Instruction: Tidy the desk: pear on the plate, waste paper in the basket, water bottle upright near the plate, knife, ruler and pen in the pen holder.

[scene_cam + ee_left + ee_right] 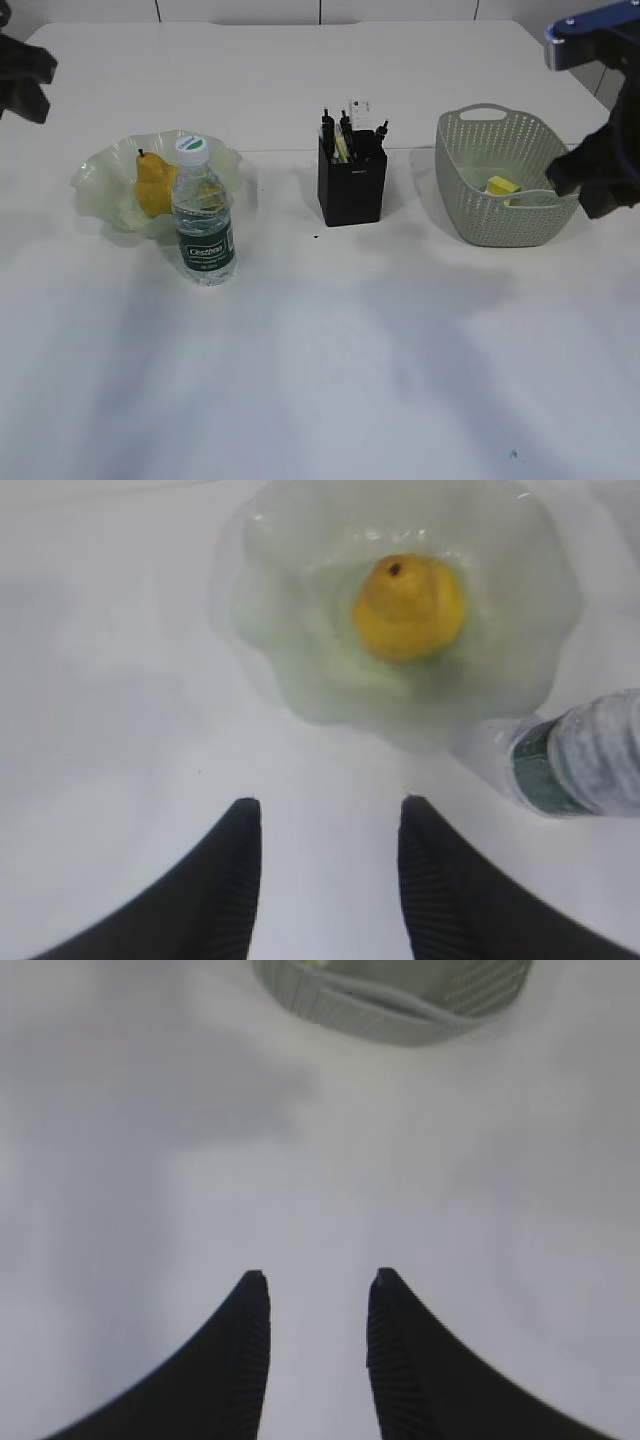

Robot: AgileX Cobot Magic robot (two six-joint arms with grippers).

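The left jaws (325, 825) stand partly open with nothing between them, only bare white surface (120, 680) showing in the gap. Straight ahead of their tips, a little beyond them, lies the plate (300, 670), pale green and wavy-rimmed, and the pear (410, 608) sits in it, slightly to the right of the jaws' line, its dark stem end facing the wrist camera. Off to the right of these jaws, nearer than the pear, the water bottle (590, 755) shows its green label and clear body; it stands upright with its white cap on top, just in front of the plate as the exterior view has it.

The right jaws (317, 1280) are likewise partly open and hold nothing, with plain surface between and around the tips. Well ahead of them, at the far edge of the wrist view, is the rim of the basket (400, 1015). In the exterior view the sage-green basket sits upright with a yellow piece (501, 186) inside; what it is cannot be told.

Between the two arms, well apart from both jaws, the pen holder (352, 185) stands on the surface, with several dark pens (328, 128) and other slim things sticking out of its top; the ruler and knife cannot be picked out among them.
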